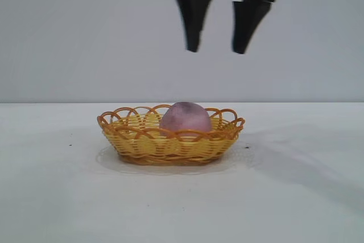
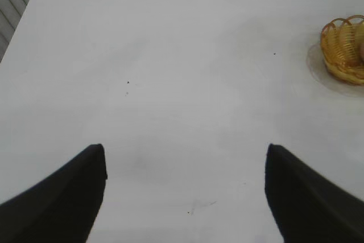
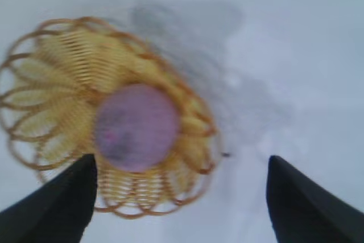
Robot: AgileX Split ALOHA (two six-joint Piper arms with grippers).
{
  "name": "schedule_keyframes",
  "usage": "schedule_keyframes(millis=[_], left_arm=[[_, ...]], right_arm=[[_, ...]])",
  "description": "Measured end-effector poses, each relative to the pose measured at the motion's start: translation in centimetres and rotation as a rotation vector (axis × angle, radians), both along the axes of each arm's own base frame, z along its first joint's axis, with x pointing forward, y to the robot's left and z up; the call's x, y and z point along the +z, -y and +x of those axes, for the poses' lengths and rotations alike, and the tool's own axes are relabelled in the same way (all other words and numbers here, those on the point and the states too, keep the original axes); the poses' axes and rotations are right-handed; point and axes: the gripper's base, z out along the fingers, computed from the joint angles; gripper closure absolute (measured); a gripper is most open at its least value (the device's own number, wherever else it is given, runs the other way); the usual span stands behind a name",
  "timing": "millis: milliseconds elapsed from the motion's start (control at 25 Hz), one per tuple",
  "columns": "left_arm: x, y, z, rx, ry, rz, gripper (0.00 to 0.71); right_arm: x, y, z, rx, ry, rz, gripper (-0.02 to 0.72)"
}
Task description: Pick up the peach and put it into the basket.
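Peach (image 1: 185, 118), a rounded, dull pinkish-purple fruit with greyish smudges, is resting inside the basket (image 1: 142, 140), a shallow oval wicker-style container with yellow-orange woven sides and a looped scalloped rim, which is standing on the white table (image 1: 57, 197). No brand, label or writing is showing on any item. In the exterior view, the right gripper (image 1: 218, 46) is hanging well above the basket with its two black fingers spread apart and holding nothing; the peach's top is rising just above the rim. The right wrist view is looking down from above and is showing what the exterior view does not: the peach (image 3: 136, 127) is sitting off-centre on the basket floor, close to one side of the rim (image 3: 51, 27), and the gripper's shadow is falling on the table beside the basket. The right gripper (image 3: 181, 197) is appearing there with fingers wide apart. The left wrist view is showing the left gripper (image 2: 185, 194), absent from the exterior view, over bare table with its fingers spread, well apart from the basket (image 2: 341, 49), only part of which is visible at that view's edge.
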Motion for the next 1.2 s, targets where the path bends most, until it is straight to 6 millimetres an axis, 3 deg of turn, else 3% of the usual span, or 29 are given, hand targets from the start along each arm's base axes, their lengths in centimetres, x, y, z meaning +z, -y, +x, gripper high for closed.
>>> schedule_keyframes(millis=[240,400,480,640,840,1040,1200], left_arm=[[0.0,0.0,0.0,0.0,0.0,0.0,0.144],[0.0,0.0,0.0,0.0,0.0,0.0,0.144],[0.0,0.0,0.0,0.0,0.0,0.0,0.144],[0.0,0.0,0.0,0.0,0.0,0.0,0.144],[0.0,0.0,0.0,0.0,0.0,0.0,0.144],[0.0,0.0,0.0,0.0,0.0,0.0,0.144],[0.0,0.0,0.0,0.0,0.0,0.0,0.144]], right_arm=[[0.0,8.2,1.7,-0.194,-0.006,-0.005,0.174],[0.0,12.0,1.9,-0.28,-0.017,-0.009,0.174],[0.0,12.9,1.9,-0.302,-0.017,-0.009,0.174],[0.1,13.2,1.8,-0.308,-0.017,-0.007,0.174],[2.2,12.7,1.0,-0.313,0.02,0.041,0.174],[4.4,11.9,-1.6,-0.294,0.044,0.05,0.174],[6.2,10.1,-4.6,-0.231,0.068,0.018,0.174]])
